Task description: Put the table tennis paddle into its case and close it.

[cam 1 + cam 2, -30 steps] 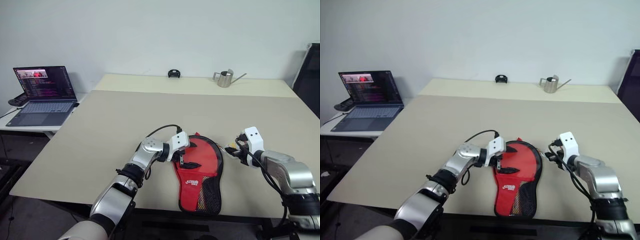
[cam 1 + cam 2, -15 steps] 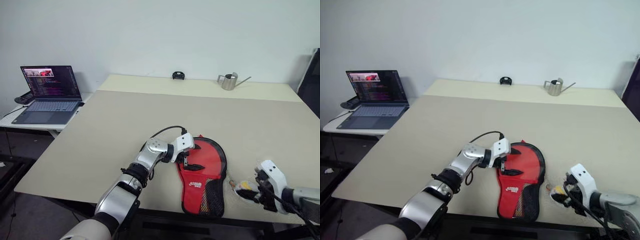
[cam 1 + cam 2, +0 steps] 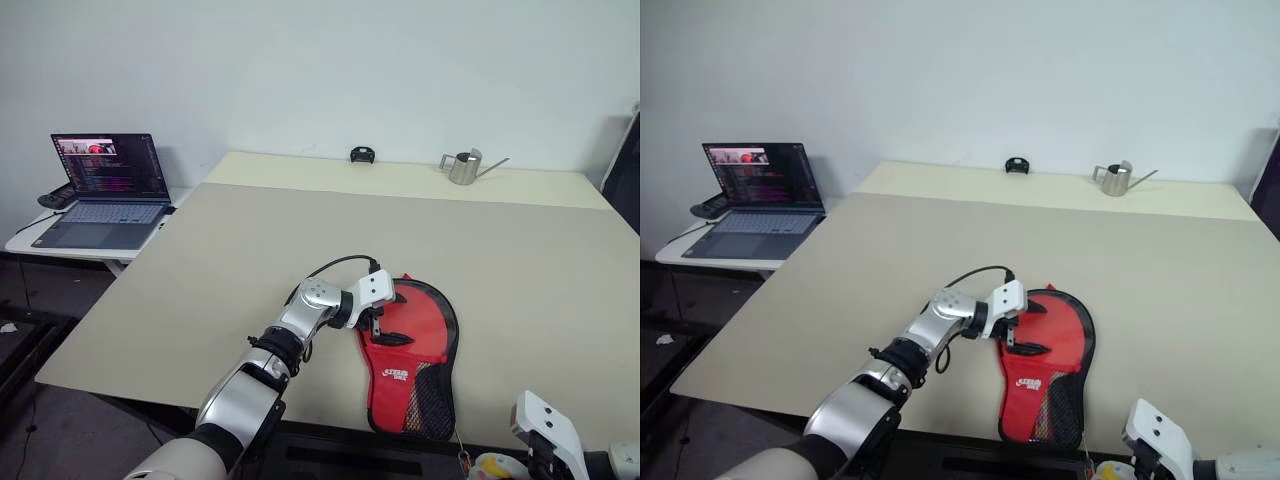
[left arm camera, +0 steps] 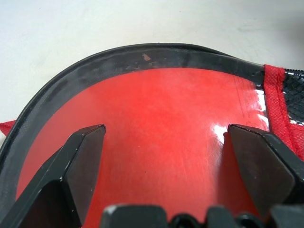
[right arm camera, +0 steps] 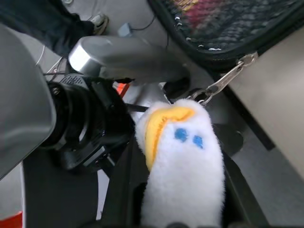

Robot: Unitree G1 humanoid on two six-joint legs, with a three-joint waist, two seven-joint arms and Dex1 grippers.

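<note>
- At the near edge of the pale beige table [image 3: 250, 240] lies the paddle-shaped red fabric case with a black mesh pocket and white logo [image 3: 410, 345], its round end away from the robot and its narrow end at the table's lip.
- The left tool [image 3: 383, 328] sits over the case's round red face with its fingers spread wide, gripping nothing, probably to steady the case; whether it touches, I cannot tell.
- The right tool [image 5: 178, 164], below the table edge, is clamped on a white plush charm with a yellow beak [image 5: 190, 194], which a small metal clasp [image 5: 223, 80] links to the case's narrow end, apparently to draw the zip.
- The table tennis paddle is inside the case, its handle showing through the mesh.
</note>
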